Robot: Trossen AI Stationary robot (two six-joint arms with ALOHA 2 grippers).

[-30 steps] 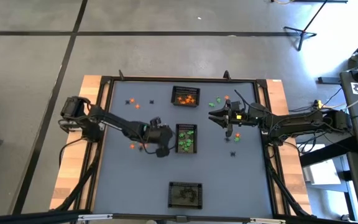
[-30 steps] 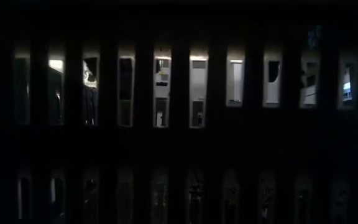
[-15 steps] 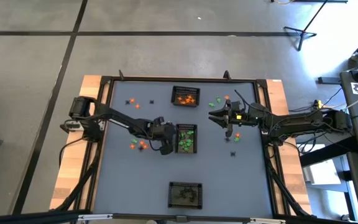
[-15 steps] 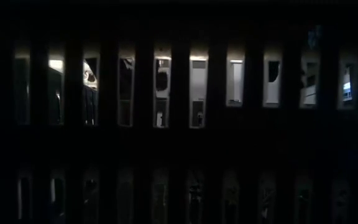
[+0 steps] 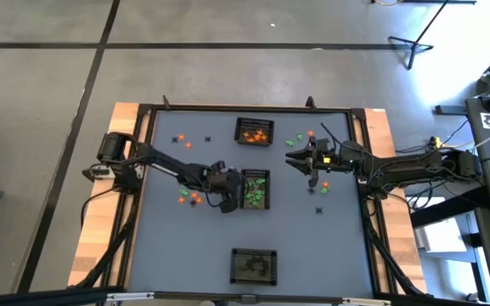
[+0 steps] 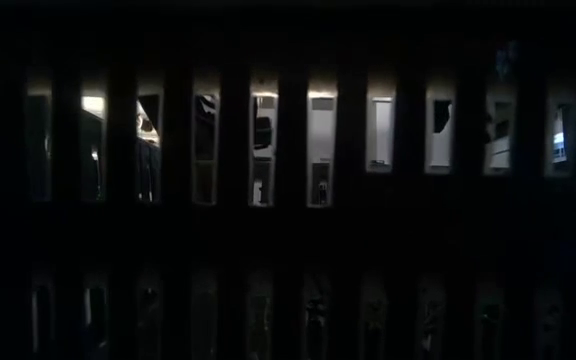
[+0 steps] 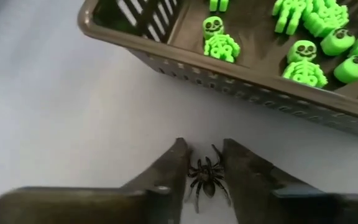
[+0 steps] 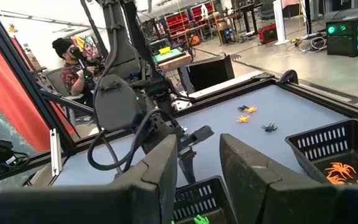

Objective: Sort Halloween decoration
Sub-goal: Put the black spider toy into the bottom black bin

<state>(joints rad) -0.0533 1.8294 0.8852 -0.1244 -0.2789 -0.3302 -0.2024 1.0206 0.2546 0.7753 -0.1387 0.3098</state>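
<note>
Sorting partly done: my left fingers (image 7: 205, 171) hold a black spider (image 7: 207, 177); right fingers (image 8: 199, 163) part open, empty; trinkets (image 5: 185, 196) remain on desk (image 5: 177, 246).

Two dark jointed arms trailing black cables; each claw seemingly ends in blunt, wedge-shaped fingers (image 7: 166, 180).

Grey worktop (image 5: 194, 246) in a wooden frame; three small rectangular black mesh baskets (image 5: 253, 266) in a line. Seated person (image 8: 73, 65) beyond.

Just ahead of your left gripper's (image 7: 205, 163) fingers (image 7: 166, 171), basket (image 7: 241, 81) wall blocking; open table (image 7: 55, 118) beside it.
</note>
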